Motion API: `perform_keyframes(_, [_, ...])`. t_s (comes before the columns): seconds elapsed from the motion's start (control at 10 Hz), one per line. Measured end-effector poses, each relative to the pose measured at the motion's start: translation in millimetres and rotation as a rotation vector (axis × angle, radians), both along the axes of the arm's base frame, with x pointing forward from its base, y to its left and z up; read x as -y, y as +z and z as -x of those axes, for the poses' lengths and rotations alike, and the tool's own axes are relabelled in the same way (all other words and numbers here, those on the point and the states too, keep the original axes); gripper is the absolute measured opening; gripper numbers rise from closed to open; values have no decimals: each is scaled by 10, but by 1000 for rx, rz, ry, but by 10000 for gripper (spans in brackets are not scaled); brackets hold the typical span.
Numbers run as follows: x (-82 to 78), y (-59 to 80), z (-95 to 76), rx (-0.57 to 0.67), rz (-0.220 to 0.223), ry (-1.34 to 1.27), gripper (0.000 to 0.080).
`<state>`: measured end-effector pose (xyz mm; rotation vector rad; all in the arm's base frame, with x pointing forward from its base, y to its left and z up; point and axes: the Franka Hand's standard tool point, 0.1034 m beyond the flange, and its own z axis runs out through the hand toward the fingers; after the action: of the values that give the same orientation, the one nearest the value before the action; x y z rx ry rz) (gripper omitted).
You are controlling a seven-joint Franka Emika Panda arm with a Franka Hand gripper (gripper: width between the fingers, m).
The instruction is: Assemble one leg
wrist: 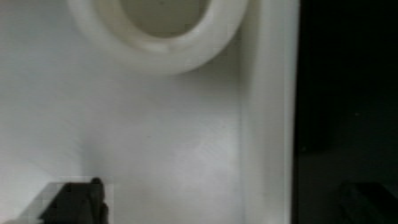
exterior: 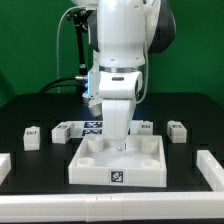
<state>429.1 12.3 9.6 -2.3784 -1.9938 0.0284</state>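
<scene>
While the jaws hang over the panel (exterior: 88, 172) (near a corner socket (wrist: 157, 28)), they gape empty.

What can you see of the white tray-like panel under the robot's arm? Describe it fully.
The tray-like panel looks like white plastic: square, with a raised rim, a sunken floor and round sockets in its corners. A black-and-white marker tag sits on its side facing the exterior camera. It lies flat on the black table, and the gripper reaches down into it; contact cannot be told.
</scene>
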Motion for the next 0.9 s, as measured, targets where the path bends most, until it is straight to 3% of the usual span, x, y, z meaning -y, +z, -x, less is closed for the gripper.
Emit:
perform_keyframes(0.3, [1, -22, 2, -6, 0, 0, 650])
perform_keyframes(0.4, [1, -5, -25, -1, 0, 0, 536])
perform_keyframes(0.5, [1, -12, -19, -2, 0, 0, 536])
perform_keyframes(0.7, [1, -15, -17, -3, 0, 0, 217])
perform_keyframes(0.8, [1, -16, -16, -3, 0, 0, 217])
perform_keyframes(0.9, [0, -6, -35, 4, -1, -1, 61])
